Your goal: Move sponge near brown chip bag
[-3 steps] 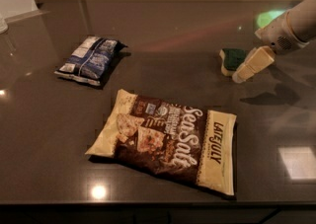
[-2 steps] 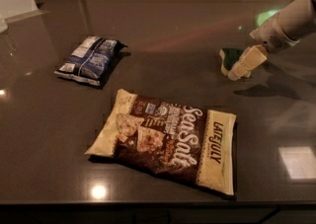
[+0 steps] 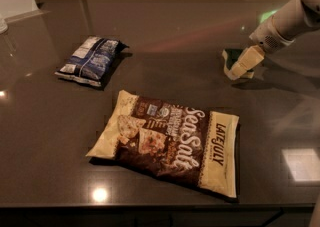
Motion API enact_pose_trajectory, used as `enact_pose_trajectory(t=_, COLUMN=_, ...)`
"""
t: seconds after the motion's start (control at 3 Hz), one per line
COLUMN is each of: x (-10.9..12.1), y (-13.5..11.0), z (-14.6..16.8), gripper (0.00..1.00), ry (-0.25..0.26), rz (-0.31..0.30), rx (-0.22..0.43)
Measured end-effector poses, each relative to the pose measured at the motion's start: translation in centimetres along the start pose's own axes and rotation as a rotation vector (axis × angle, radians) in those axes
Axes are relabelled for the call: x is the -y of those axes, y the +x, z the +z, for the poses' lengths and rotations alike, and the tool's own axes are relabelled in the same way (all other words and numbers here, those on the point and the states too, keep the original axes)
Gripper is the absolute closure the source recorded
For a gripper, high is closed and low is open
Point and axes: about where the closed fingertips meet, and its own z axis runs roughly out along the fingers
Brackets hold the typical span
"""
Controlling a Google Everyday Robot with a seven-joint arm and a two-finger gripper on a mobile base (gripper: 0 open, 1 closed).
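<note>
The sponge (image 3: 230, 58) lies on the dark countertop at the right, its dark green top showing and its pale edge below. My gripper (image 3: 246, 62) reaches in from the upper right and sits right against the sponge's right side, covering part of it. The brown chip bag (image 3: 170, 141) lies flat at the front centre, with "Sea Salt" lettering and cream-yellow ends. It is well below and left of the sponge, with bare counter between them.
A smaller dark blue and white bag (image 3: 91, 60) lies at the back left. The white arm (image 3: 292, 17) crosses the upper right corner. The countertop (image 3: 60, 136) ends at a front edge just below the brown bag.
My gripper has shifted a little to the left at the sponge, and the sponge has stayed in place. Both bags have stayed in place.
</note>
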Motion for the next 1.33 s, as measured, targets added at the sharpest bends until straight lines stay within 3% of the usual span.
enact_pose_trajectory(t=0.33, x=0.6, y=0.6, z=0.6, gripper=0.00, ry=0.004, rz=0.007, rx=-0.017)
enact_pose_trajectory(t=0.67, x=0.6, y=1.0, z=0.7, gripper=0.12, ry=-0.017, rz=0.008, rx=-0.017)
enact_pose_trajectory(t=1.33, x=0.3, y=1.0, z=-0.6, gripper=0.59, ry=-0.048, rz=0.017, rx=-0.010)
